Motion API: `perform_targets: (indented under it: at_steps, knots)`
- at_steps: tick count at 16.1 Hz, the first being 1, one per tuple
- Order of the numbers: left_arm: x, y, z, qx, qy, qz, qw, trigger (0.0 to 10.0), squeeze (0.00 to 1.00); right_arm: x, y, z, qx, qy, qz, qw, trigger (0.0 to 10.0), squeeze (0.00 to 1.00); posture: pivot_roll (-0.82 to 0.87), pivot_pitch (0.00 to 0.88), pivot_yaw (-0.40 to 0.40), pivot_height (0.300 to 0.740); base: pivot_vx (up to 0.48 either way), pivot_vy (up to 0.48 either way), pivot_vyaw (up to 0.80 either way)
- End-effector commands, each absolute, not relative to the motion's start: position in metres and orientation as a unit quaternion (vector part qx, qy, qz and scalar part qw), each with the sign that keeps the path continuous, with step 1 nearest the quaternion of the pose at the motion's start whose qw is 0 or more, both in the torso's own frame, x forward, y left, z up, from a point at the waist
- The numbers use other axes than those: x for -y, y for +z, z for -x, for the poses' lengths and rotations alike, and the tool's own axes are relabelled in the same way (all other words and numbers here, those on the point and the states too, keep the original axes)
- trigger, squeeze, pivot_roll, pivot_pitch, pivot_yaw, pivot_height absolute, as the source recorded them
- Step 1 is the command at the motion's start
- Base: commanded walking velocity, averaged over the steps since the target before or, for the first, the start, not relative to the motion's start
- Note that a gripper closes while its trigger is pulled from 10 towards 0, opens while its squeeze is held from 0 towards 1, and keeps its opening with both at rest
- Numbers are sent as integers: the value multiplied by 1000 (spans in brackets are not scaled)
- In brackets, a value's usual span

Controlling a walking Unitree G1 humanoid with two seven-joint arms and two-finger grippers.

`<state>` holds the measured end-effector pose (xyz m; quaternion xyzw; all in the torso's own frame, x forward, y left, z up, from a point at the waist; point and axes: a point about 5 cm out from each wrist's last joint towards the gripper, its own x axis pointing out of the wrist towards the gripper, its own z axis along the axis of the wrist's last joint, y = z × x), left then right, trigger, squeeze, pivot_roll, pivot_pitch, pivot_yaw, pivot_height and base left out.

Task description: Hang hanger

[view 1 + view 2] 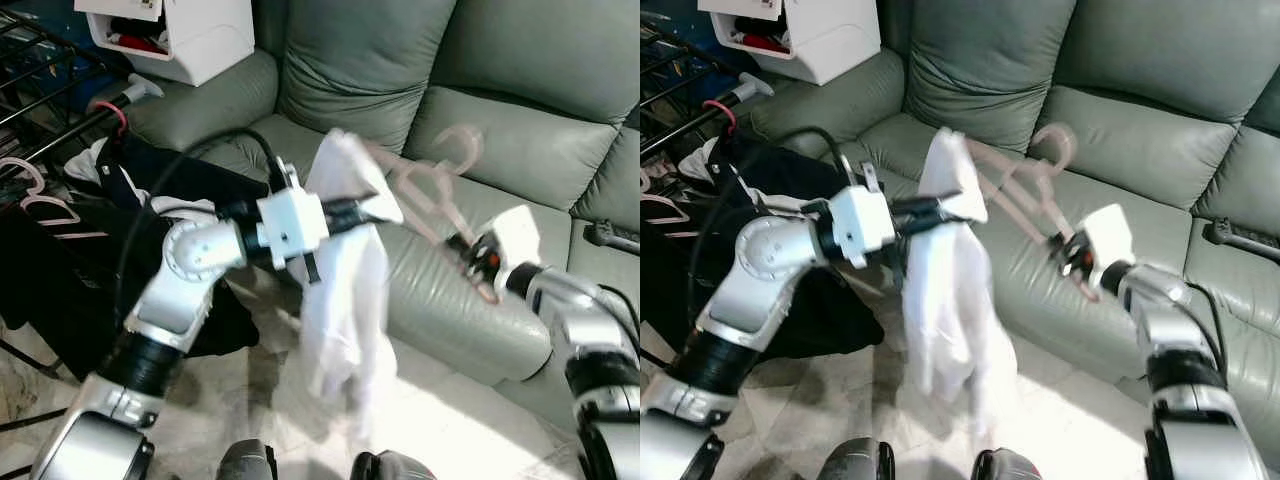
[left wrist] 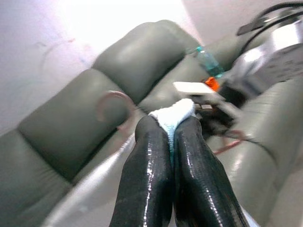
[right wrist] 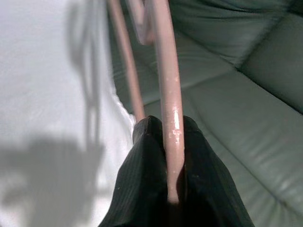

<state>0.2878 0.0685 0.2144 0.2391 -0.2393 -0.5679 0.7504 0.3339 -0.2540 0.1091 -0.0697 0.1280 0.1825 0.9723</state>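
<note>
Clamped together on a fold of white cloth, the two black fingers (image 2: pixel 189 156) of the left gripper (image 1: pixel 375 210) are seen in the left wrist view with the fabric pinched between their tips. From that grip a white fabric garment (image 1: pixel 345 300) is hung down in front of the grey-green leather sofa (image 1: pixel 520 120), its lower part trailing toward the pale tiled floor (image 1: pixel 460 420). The right gripper (image 1: pixel 475 258) is closed on one end of a pale pink plastic hanger (image 1: pixel 425 185); in the right wrist view the pink bar (image 3: pixel 168 94) is held tight between the dark fingers. The hanger is raised above the sofa's front seat edge, its hook uppermost and its far end against the garment. A black metal drying rack (image 1: pixel 45 90) with dark clothes is placed at the sofa's left end, and a white plastic box (image 1: pixel 190 35) is set on the left armrest.
</note>
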Motion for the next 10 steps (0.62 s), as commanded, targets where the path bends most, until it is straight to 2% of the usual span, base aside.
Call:
perform_targets:
  at_steps: [1, 3, 5, 6, 7, 9, 10]
  knots:
    - [-57, 230, -276, 279, -587, -231, 724, 10000, 0, 259, 113, -339, -124, 134, 29, 983, 10000, 0, -15, 68, 30, 740, 0, 0, 0]
    - [-52, 220, -270, 261, -606, -243, 712, 10000, 0, 262, 123, -348, -94, 85, -23, 992, 10000, 0, -14, 66, 27, 740, 0, 0, 0]
    - [-55, 205, -273, 229, -607, -267, 712, 10000, 0, 262, 135, -354, -64, 61, -78, 993, 10000, 0, -14, 66, 27, 740, 0, 0, 0]
    - [-65, 177, -279, 179, -598, -305, 720, 10000, 0, 254, 144, -358, -48, 89, -121, 987, 10000, 0, -16, 67, 27, 740, 0, 0, 0]
    - [-73, 162, -282, 156, -588, -341, 717, 10000, 0, 245, 147, -357, -49, 126, -112, 984, 10000, 0, -16, 67, 27, 740, 0, 0, 0]
    - [-87, 141, -288, 120, -572, -398, 707, 10000, 0, 241, 150, -357, -50, 136, -120, 982, 10000, 0, -26, 69, 20, 740, 0, 0, 0]
    - [-95, 130, -292, 93, -557, -417, 712, 10000, 0, 240, 153, -357, -45, 136, -129, 981, 10000, 0, -25, 69, 20, 740, 0, 0, 0]
